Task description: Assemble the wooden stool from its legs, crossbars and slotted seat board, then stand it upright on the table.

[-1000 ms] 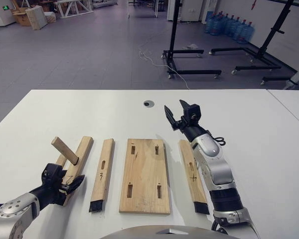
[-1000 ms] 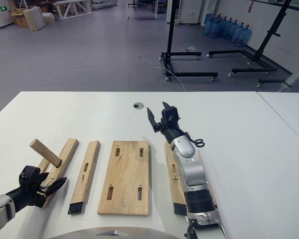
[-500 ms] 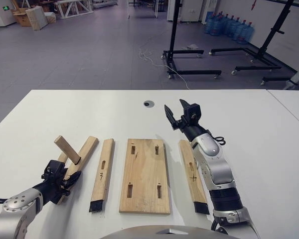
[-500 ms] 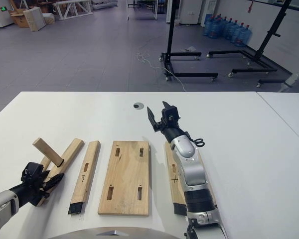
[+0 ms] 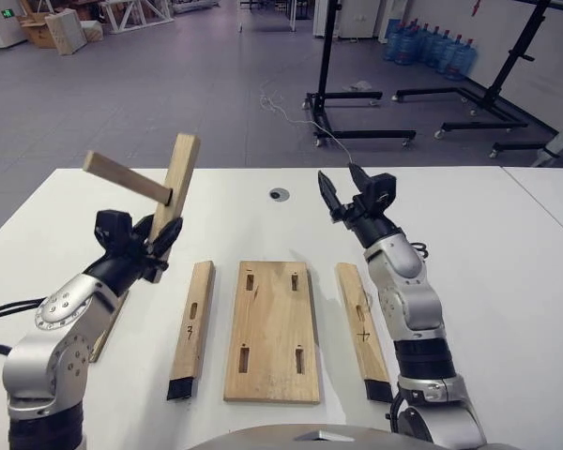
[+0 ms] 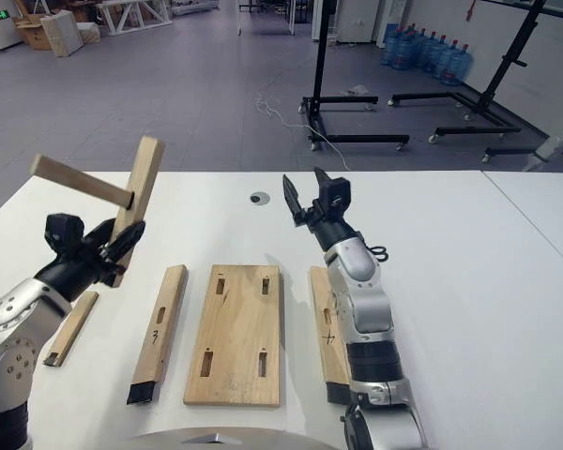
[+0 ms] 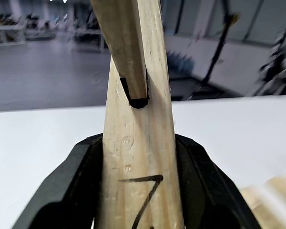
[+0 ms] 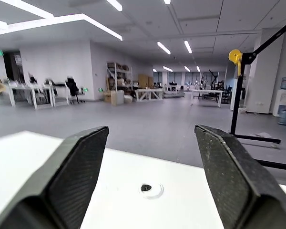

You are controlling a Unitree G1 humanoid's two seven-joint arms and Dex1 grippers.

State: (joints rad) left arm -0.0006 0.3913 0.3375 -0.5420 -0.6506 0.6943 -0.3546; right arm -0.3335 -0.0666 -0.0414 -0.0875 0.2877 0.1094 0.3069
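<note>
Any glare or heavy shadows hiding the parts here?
Left eye view: even light, soft shadows beside the seat board; no glare on the table. Left wrist view: the leg in the left gripper evenly lit, its slot dark. Right wrist view: bright ceiling strips behind the open right gripper.

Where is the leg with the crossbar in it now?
Left eye view: the leg is held nearly upright in the left pincer, above the table's left side, left of the seat board.
</note>
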